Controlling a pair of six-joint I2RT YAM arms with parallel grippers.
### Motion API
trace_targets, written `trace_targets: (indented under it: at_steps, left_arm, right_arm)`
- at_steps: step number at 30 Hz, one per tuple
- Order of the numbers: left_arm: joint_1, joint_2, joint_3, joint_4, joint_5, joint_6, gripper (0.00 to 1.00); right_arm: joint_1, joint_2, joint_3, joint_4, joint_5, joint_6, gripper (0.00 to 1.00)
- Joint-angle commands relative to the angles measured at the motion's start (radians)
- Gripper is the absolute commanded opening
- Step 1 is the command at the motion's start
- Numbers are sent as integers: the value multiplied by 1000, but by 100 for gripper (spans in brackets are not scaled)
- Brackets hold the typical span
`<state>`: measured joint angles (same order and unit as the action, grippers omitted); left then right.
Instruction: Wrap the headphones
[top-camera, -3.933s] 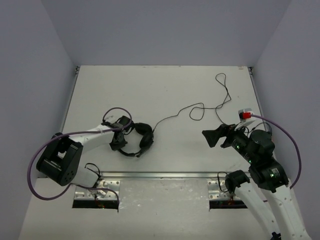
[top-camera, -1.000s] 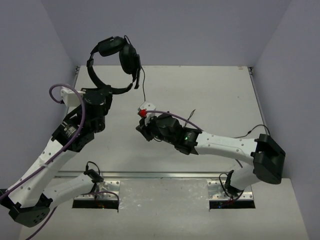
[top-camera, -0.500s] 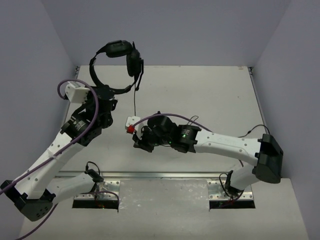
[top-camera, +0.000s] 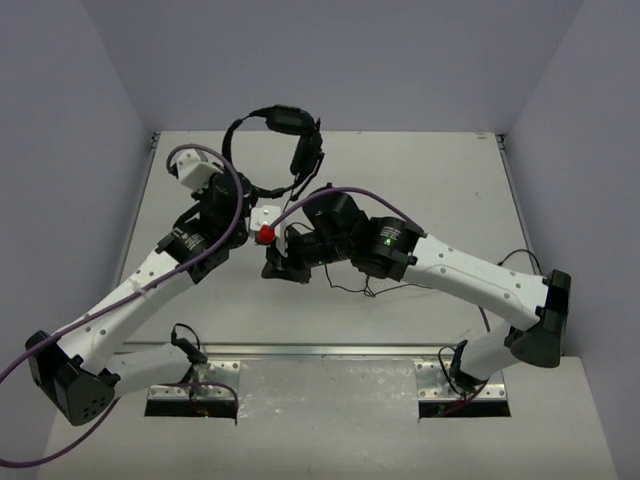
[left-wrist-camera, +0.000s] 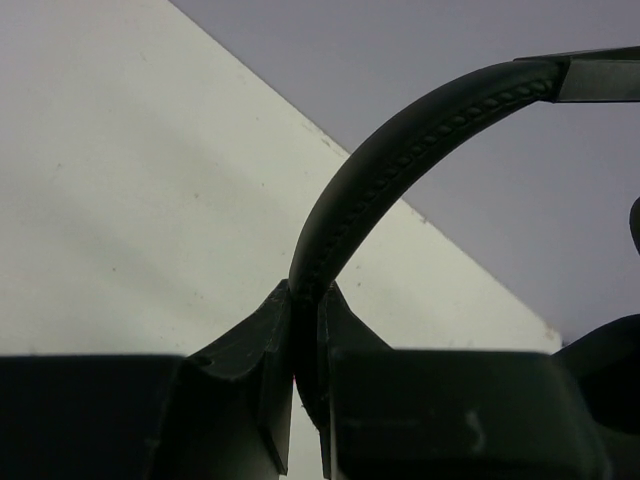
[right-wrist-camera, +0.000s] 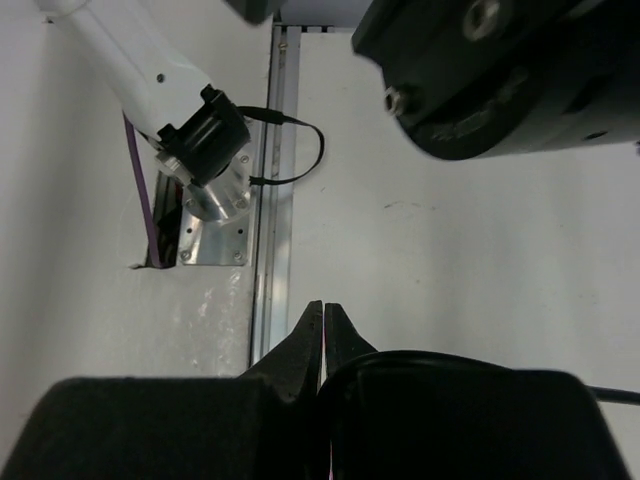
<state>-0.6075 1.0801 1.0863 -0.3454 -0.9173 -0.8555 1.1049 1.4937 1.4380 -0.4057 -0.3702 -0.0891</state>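
Observation:
The black headphones (top-camera: 285, 120) hang in the air above the table's far left, headband arched and both ear cups to the right. My left gripper (top-camera: 256, 190) is shut on the lower run of the headband. In the left wrist view the stitched headband (left-wrist-camera: 400, 140) rises from between the pinched fingertips (left-wrist-camera: 305, 300). My right gripper (top-camera: 273, 268) sits just below the headphones, pointing toward the near left, jaws shut (right-wrist-camera: 323, 315). The thin cord (top-camera: 352, 288) trails on the table under the right arm and shows at the right wrist view's edge (right-wrist-camera: 612, 395); its pinched part is hidden.
The left arm's base bracket (right-wrist-camera: 213, 200) and the metal rail (right-wrist-camera: 268, 230) lie ahead of the right gripper. A left arm joint (right-wrist-camera: 500, 70) looms close above it. Purple cables (top-camera: 205, 155) loop off both wrists. Grey walls (top-camera: 90, 120) enclose three sides of the table (top-camera: 420, 180).
The left arm has lifted the headphones off the table. The right gripper moved left, then up close beneath them, and slack cord now lies under the right arm.

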Motion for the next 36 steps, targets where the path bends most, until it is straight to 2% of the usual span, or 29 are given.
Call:
trace_targets:
  at_steps: [1,5,7,8,9,10,12,17,25,29,32,36]
  left_arm:
    - [2,53,-19,206,170,231,0]
    - [0,103,-70,193,308,317,0]
    - [0,107,-103,213,444,346,0]
    - [0,107,-141,242,580,381,0]
    - [0,112,-152,244,581,398,0]
    - [-1,122,-163,244,695,404,0]
    - [-3,133,-199,238,774,400,0]
    - [-8,165,-239,211,824,401,0]
    - [-77,169,-220,103,913,438,0]
    - [-100,201,-146,-59,913,443,0]
    - [-104,187,-137,-114,879,449,0]
    - [-113,146,-163,-90,971,480,0]
  right_arm:
    - [-39,-52,76,-122,-21,-119,1]
    - [-60,-131,-20,-179,68,-208,1]
    - [-80,-168,-51,-200,92,-227,1]
    - [-109,-177,-51,-232,106,-242,1]
    - [-126,-179,-50,-252,120,-251,1]
    - [-157,-179,-41,-274,128,-264,1]
    - [-184,-174,-36,-320,161,-285,1]
    - [-204,-177,-65,-334,327,-325,1]
    - [-209,-196,-244,-6,716,-406,1]
    - [-218,-205,-303,142,809,-468,1]
    - [-249,-224,-291,159,771,-434,1]
    - [-273,-234,-301,214,781,-449,1]
